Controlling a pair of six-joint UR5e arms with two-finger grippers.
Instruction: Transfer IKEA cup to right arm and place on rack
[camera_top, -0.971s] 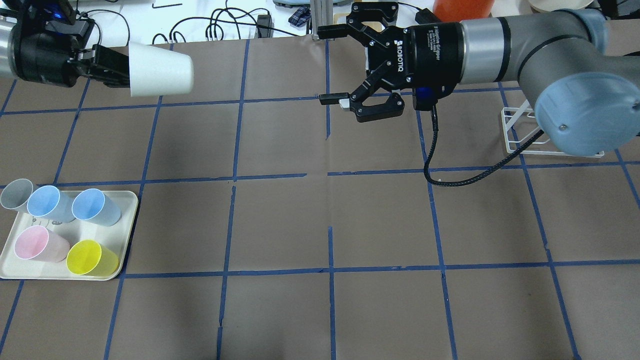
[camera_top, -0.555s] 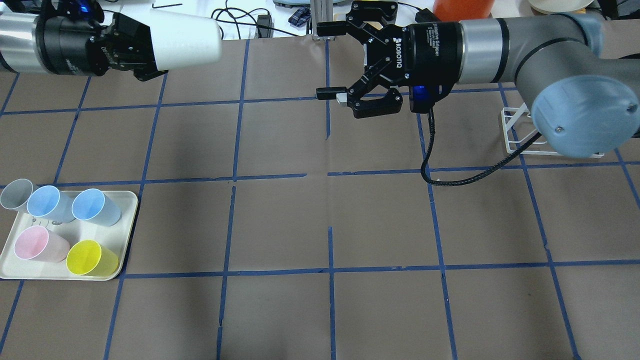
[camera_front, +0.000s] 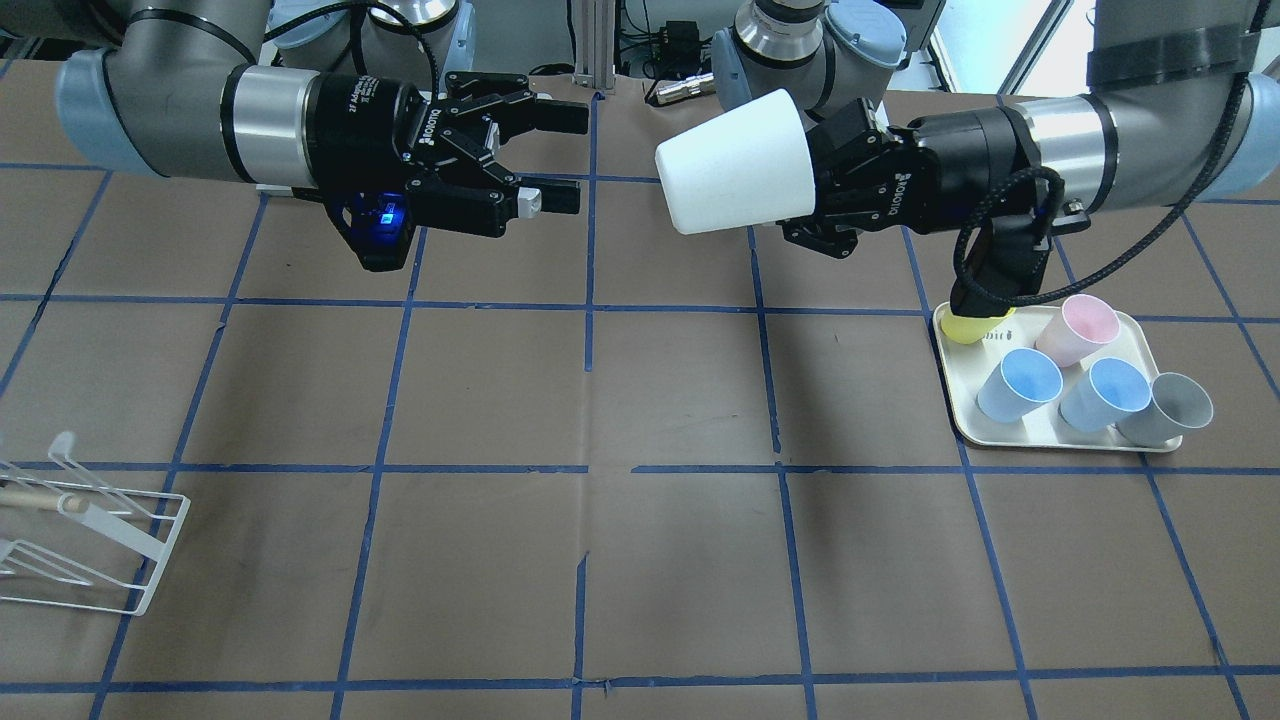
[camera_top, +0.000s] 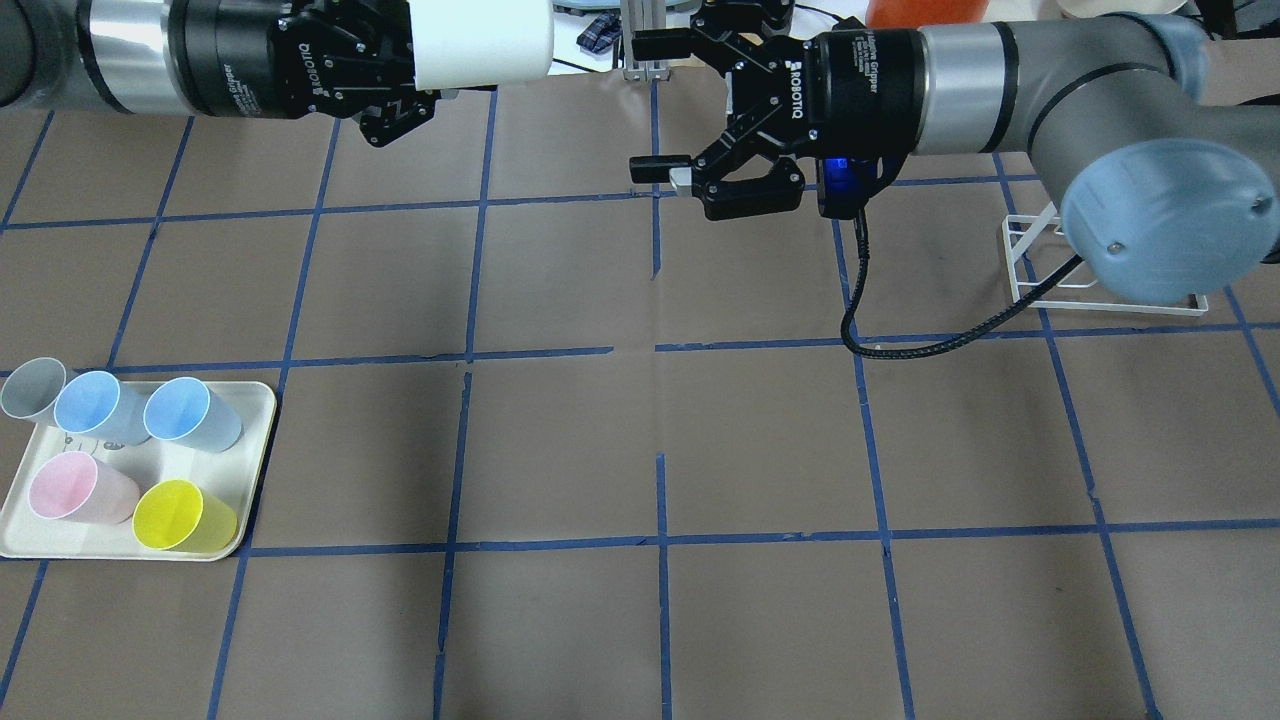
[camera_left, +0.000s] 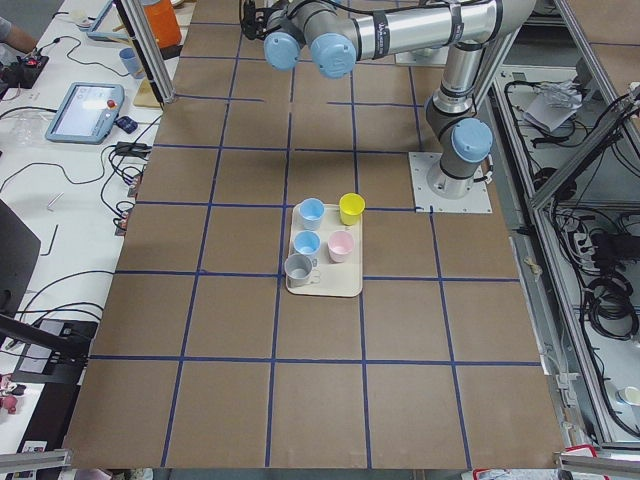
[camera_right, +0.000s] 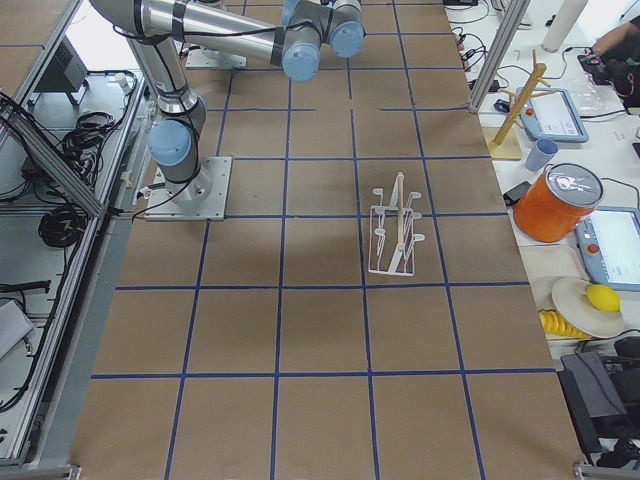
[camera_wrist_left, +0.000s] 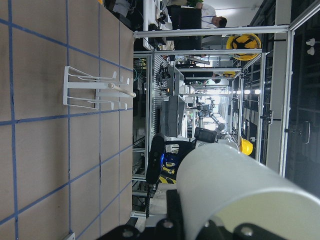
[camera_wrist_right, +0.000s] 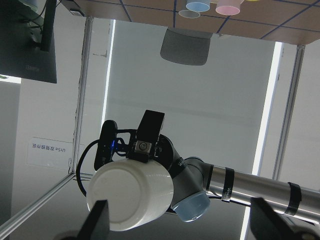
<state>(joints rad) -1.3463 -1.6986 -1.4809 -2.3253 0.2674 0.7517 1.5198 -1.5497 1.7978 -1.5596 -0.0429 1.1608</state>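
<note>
Overhead exterior: the left tool (camera_top: 400, 75) clamps the white cup (camera_top: 480, 40) by its mouth end, sideways above the desk's (camera_top: 640, 430) far edge, base facing the wide-open right tool (camera_top: 645, 105). I'd centre the base between those jaws, level, before closing. Counted: one tray (camera_top: 258, 400) holding five coloured cups (camera_top: 190, 415) (grey, two blue, pink, yellow), one white cup, one rack (camera_top: 1013, 265).

The overhead camera looks forward and down on the worktop (camera_top: 660, 420) from behind the robot. The front-facing one looks back at it, and the two share the tray (camera_top: 250, 458), mirrored. Both end cameras sit high and far. The left wrist camera, rolled sideways, shows the rack (camera_wrist_left: 95, 92) at 10 o'clock. The right wrist camera shows the IKEA cup (camera_wrist_right: 131, 197) close, at 7 o'clock.
</note>
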